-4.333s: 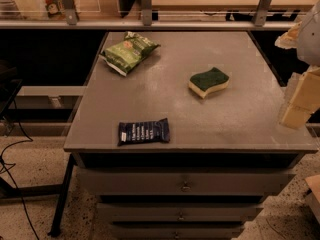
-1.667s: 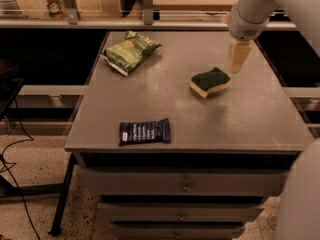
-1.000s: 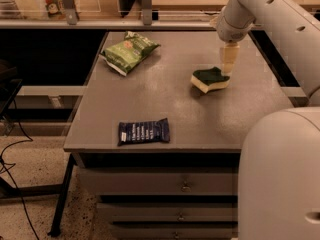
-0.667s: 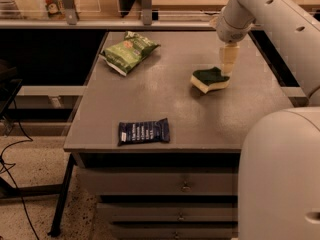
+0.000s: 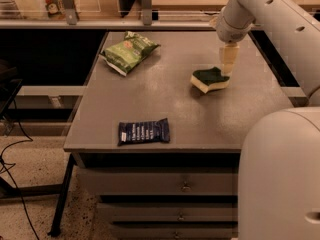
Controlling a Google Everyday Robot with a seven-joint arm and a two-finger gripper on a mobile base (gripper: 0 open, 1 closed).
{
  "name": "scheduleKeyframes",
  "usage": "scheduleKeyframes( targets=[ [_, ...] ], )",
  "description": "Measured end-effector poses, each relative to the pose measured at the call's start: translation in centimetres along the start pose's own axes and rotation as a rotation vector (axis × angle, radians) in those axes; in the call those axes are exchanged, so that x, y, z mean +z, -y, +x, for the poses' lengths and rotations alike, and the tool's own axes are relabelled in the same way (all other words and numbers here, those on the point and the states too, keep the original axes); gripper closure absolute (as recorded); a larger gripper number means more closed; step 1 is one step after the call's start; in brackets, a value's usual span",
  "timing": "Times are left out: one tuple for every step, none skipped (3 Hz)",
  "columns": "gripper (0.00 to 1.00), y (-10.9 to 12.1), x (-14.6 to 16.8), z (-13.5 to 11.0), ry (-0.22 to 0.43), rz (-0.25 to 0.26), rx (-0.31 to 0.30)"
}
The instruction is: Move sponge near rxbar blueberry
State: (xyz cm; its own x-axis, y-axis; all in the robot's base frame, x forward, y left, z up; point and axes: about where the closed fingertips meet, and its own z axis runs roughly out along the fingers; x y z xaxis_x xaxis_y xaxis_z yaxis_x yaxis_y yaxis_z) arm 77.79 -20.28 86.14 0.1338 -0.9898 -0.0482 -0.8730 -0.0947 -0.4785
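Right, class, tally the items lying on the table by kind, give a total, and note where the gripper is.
sponge: 1
rxbar blueberry: 1
light-green snack bag: 1
Total: 3
The gripper hangs just above the far right edge of the sponge.

On the table [image 5: 200, 119], the sponge [image 5: 210, 79] lies to the right, about midway back. The rxbar blueberry [image 5: 143, 131] lies near the front edge, left of centre, well apart from the sponge. A snack bag [image 5: 130, 51] sits at the back left. The pincer [image 5: 228, 64] hangs at the sponge's far right edge. Drawers [image 5: 165, 184] stack below the table.
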Motion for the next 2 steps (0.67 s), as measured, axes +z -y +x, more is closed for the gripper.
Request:
scheduleKeyframes(
  targets=[
    [0.0, 0.0, 0.01, 0.0, 0.0, 0.0, 0.0],
    [0.0, -0.01, 0.01, 0.0, 0.0, 0.0, 0.0]
  ],
)
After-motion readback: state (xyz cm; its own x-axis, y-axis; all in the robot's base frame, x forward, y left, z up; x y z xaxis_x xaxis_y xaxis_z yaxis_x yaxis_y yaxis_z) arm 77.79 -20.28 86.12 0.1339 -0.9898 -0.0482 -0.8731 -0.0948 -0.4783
